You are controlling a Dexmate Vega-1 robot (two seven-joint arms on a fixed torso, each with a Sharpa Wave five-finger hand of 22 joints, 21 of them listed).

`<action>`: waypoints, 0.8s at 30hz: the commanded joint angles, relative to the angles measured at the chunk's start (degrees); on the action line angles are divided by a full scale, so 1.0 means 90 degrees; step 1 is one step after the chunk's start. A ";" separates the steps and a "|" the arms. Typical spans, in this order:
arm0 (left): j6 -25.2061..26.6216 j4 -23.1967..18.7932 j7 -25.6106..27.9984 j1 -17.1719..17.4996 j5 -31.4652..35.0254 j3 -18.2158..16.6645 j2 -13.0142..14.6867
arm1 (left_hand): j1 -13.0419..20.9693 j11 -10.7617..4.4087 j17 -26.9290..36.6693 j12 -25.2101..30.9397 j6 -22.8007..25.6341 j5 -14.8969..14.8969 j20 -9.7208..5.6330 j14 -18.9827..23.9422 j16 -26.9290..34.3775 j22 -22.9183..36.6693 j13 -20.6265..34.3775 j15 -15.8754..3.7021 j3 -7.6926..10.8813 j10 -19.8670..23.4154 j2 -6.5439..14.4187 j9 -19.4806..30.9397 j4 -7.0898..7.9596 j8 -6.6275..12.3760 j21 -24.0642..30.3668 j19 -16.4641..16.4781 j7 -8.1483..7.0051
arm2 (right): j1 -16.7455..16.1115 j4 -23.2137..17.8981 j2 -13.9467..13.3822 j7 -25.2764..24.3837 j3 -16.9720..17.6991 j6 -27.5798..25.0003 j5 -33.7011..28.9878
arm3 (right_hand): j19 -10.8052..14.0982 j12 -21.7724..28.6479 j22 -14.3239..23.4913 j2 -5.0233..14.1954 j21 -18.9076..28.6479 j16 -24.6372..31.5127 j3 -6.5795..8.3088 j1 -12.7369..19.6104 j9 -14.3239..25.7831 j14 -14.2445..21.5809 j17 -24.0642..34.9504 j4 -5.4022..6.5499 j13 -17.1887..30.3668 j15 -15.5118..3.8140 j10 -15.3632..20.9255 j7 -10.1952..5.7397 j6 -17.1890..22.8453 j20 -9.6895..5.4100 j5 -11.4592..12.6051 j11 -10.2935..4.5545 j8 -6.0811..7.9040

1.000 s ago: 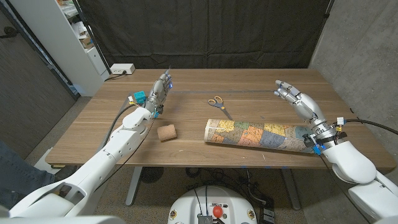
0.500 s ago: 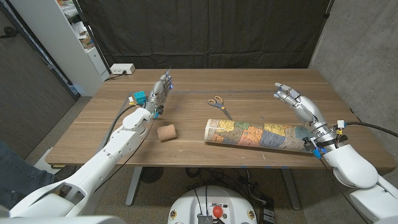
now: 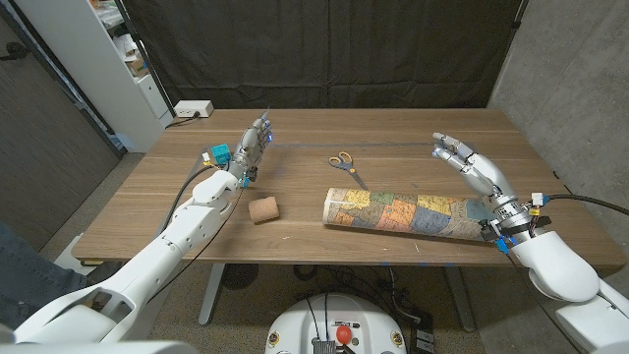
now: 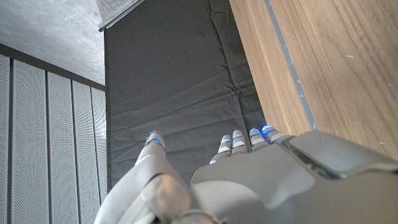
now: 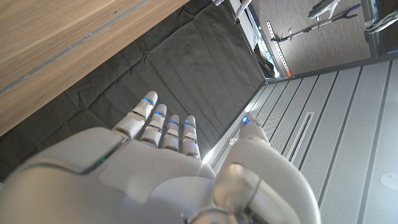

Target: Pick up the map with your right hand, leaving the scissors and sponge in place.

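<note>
Both hands empty, right hand (image 3: 470, 162) fingers spread beyond rolled map (image 3: 408, 213), left hand (image 3: 254, 145) fingers extended near far edge

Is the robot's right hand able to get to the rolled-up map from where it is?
Probably yes. The right hand is open, just behind the map, with nothing between them. The scissors lie off to the side.
</note>
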 commanded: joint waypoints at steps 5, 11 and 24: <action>0.0018 0.0198 -0.0081 -0.0145 0.0004 0.0044 -0.0061 | 0.0005 -0.0011 0.0009 -0.0006 0.0029 -0.0030 0.0070 0.0054 0.0000 0.0018 0.0031 0.0017 0.0016 0.0025 0.0066 0.0033 -0.0046 0.0017 -0.0013 -0.0162 0.0014 | -0.0273 -0.0231 0.0065 0.0037 0.0254 -0.0268 -0.0439 | 0.0030 0.0031 0.0036 -0.0012 0.0008 -0.0078 0.0014 0.0085 0.0022 -0.0158 -0.0001 -0.0070 0.0026 0.0024 0.0099 -0.0117 0.0099 -0.0002 -0.0007 -0.0042 0.0044; 0.0012 0.0295 -0.0148 -0.0235 0.0010 0.0068 -0.0093 | 0.0003 0.0006 0.0009 -0.0004 0.0053 -0.0032 0.0069 0.0056 -0.0003 0.0019 0.0031 0.0022 0.0013 0.0036 0.0070 0.0033 -0.0050 0.0024 -0.0021 -0.0154 0.0026 | -0.0328 -0.0381 0.0059 0.0039 0.0312 -0.0458 -0.0756 | 0.0034 0.0023 0.0036 -0.0020 0.0006 -0.0104 0.0018 0.0109 0.0022 -0.0205 -0.0006 -0.0090 0.0027 0.0033 0.0086 -0.0122 0.0096 0.0011 -0.0008 -0.0048 0.0038; 0.0050 0.0457 -0.0203 -0.0397 0.0048 0.0119 -0.0147 | -0.0002 -0.0008 0.0009 -0.0002 0.0074 -0.0035 0.0079 0.0068 -0.0005 0.0020 0.0031 0.0035 0.0004 0.0052 0.0078 0.0033 -0.0060 0.0024 -0.0039 -0.0134 0.0017 | -0.0450 -0.0546 0.0097 0.0071 0.0403 -0.0660 -0.1099 | -0.0001 -0.0006 0.0035 -0.0075 -0.0021 -0.0178 0.0043 0.0249 0.0022 -0.0346 -0.0023 -0.0191 0.0029 0.0116 0.0018 -0.0158 0.0087 0.0062 0.0006 -0.0051 0.0021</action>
